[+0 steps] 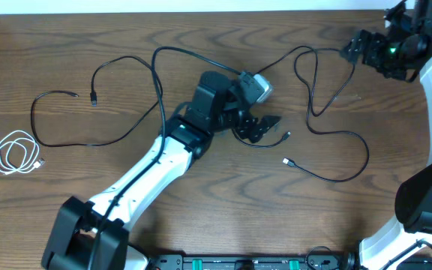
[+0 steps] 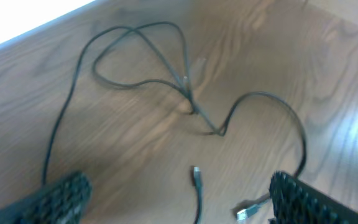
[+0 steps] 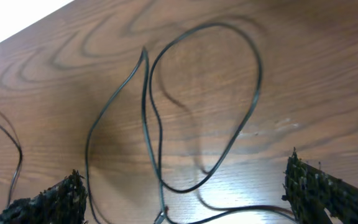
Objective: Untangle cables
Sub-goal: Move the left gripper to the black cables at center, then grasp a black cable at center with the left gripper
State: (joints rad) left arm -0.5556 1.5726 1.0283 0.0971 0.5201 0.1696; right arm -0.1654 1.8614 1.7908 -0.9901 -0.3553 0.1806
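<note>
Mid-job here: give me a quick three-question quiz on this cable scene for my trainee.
1. True or false: the left gripper holds the white cable.
2. Where is the right gripper in the overhead view? A) over the white cable B) at the top right C) in the middle
3. Are the jaws of the two grippers open or shut?

Key
1. False: the left gripper hovers in the middle, and the white cable lies coiled far to the left.
2. B
3. Open on both, gripping nothing.
</note>
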